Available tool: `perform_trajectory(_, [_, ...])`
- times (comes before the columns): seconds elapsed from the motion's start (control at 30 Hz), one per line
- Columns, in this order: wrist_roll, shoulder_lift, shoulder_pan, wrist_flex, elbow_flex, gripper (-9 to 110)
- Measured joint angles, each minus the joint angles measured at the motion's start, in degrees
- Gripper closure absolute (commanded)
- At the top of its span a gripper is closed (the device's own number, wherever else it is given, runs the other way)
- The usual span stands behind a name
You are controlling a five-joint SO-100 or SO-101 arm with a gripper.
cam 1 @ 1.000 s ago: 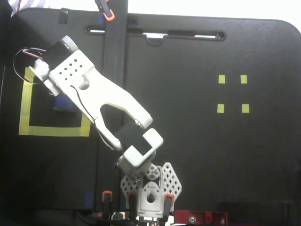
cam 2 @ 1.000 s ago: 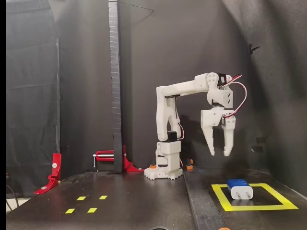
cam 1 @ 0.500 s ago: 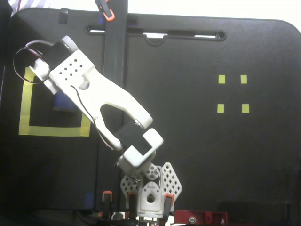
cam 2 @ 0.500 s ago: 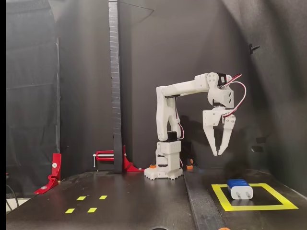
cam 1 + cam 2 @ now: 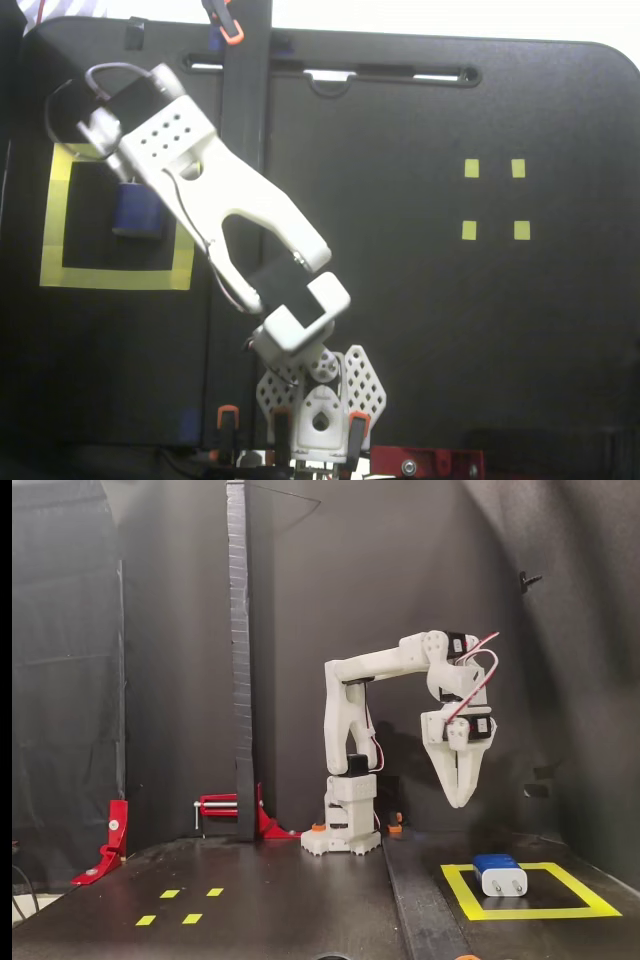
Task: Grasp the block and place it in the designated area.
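In the side fixed view, going from left to right, the four small yellow squares (image 5: 180,905) lie low on the left of the bench (image 5: 280,900), the black post (image 5: 238,660) stands behind them with red clamps (image 5: 113,840) at its foot, and the white arm (image 5: 345,750) rises in the middle. To the right of the arm hangs the hand (image 5: 458,798), high above the bench and well apart from everything on it.

The change is in the hand. One second ago its two fingers stood wide apart; half a second ago they were partly drawn together; now they meet at the tips, and nothing is between them. The wrist has also turned a lot and moved slightly.

Further right, the block (image 5: 499,875) lies flat inside the designated area (image 5: 575,910), its pale end toward the camera. It has not moved in this second. The top fixed view agrees: the block (image 5: 137,210) sits within the designated area (image 5: 110,277), with the arm now less over it than before.

I judge that the placing is done, and that the arm is pulling away toward its rest pose.
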Motion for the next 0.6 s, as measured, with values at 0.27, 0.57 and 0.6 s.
perform_trajectory(0.27, [0.1,0.0,1.6,-0.6,0.0,102])
perform_trajectory(0.57, [-0.6,-1.0,17.4,-3.7,0.0,102])
perform_trajectory(0.6, [-1.1,-1.0,19.5,-3.7,0.0,102])
